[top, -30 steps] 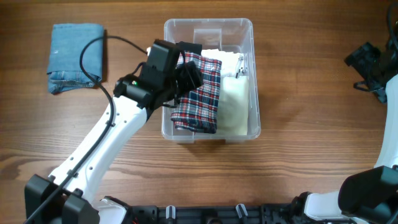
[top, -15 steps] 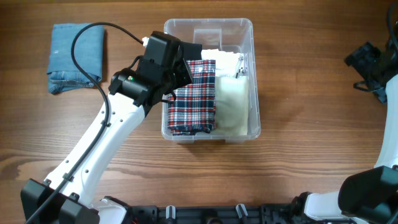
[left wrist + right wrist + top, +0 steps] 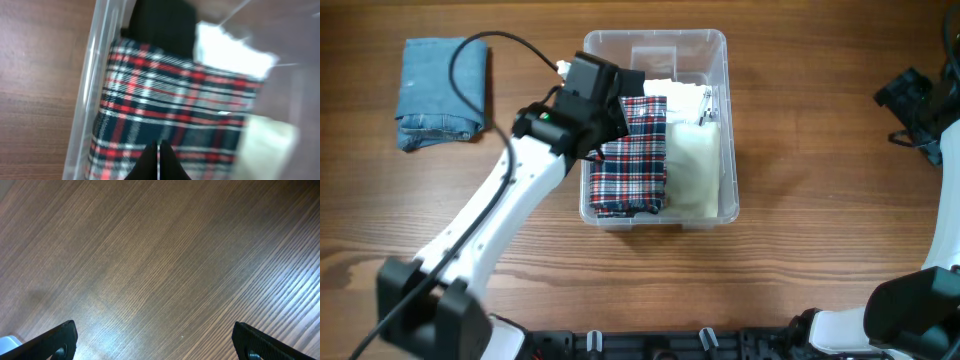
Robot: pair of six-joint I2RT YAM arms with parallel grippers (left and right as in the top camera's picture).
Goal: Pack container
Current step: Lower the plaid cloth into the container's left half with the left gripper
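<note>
My left claw (image 3: 159, 158) is pinched shut, just over folded plaid garment (image 3: 632, 155) inside clear container (image 3: 655, 42). Right claw (image 3: 155, 342) spread wide above wood table (image 3: 160, 255).

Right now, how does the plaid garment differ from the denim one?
The plaid garment lies inside the container, beside a cream garment; the denim garment lies outside it on the table, off to the left. The plaid garment is checked red, white and dark; the denim garment is plain blue. Both are folded flat.
</note>
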